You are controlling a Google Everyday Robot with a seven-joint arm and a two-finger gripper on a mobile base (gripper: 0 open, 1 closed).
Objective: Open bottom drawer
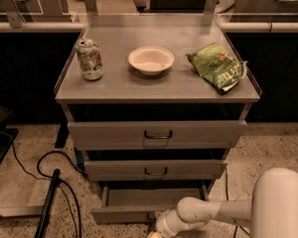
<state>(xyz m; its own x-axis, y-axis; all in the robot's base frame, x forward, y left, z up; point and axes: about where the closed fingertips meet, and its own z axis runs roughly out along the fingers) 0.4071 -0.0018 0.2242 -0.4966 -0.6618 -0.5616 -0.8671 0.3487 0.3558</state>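
1. On a speckled floor [278,148] we count one grey cabinet [159,88] with three drawers, its top bearing one can [90,59], one bowl [151,60] and one green bag [217,67].
2. The bottom drawer [139,198] sits lowest, partly out.
3. Our white arm [208,212] reaches left, with the gripper [156,232] at that drawer's front; we cannot tell its grip.

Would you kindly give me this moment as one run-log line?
bottom drawer: pulled partly out, tray showing | gripper: at drawer front, bottom frame edge

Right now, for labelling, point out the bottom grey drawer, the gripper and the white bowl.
Bottom grey metal drawer [144,198], camera view: tray floor.
Gripper [155,232], camera view: tip, at that drawer's front.
White round bowl [151,60], camera view: inner hollow.
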